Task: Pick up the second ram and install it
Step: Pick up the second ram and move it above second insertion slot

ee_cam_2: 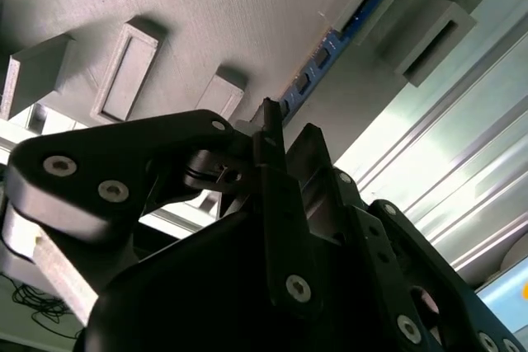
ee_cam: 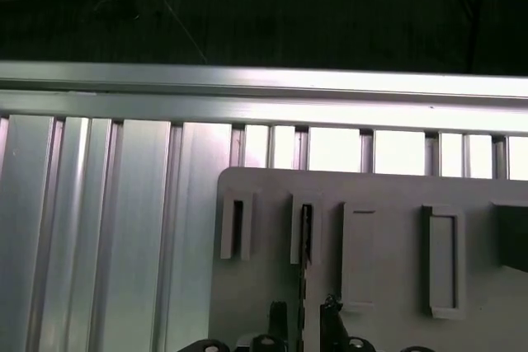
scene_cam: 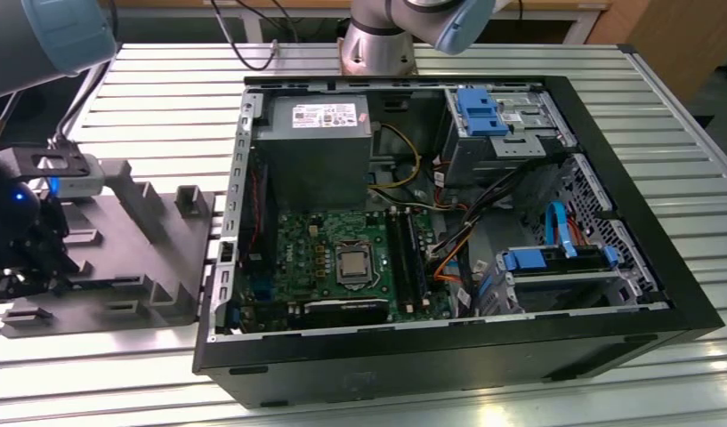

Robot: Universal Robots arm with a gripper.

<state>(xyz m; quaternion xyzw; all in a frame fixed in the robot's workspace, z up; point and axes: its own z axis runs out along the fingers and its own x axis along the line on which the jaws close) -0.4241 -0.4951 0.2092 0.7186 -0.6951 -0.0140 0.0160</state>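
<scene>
The second ram (ee_cam: 304,241) is a thin blue stick standing on edge in a slot of the grey fixture plate (ee_cam: 388,191). In the second wrist view the ram (ee_cam_2: 330,47) runs away from the fingers along its slot. My gripper (ee_cam: 303,312) is open, with one dark fingertip (ee_cam: 277,311) on each side of the stick and a gap to it on both sides. In the exterior view the gripper (scene_cam: 28,262) hangs low over the fixture plate (scene_cam: 138,222) at the far left.
An open black computer case (scene_cam: 458,356) lies to the exterior view's right of the fixture, holding the green motherboard (scene_cam: 327,258), its dark memory slots (scene_cam: 406,258), a grey power supply (scene_cam: 312,147) and blue drive clips (scene_cam: 480,111). The fixture has raised blocks (scene_cam: 192,203). Everything rests on a ribbed aluminium table (scene_cam: 161,98).
</scene>
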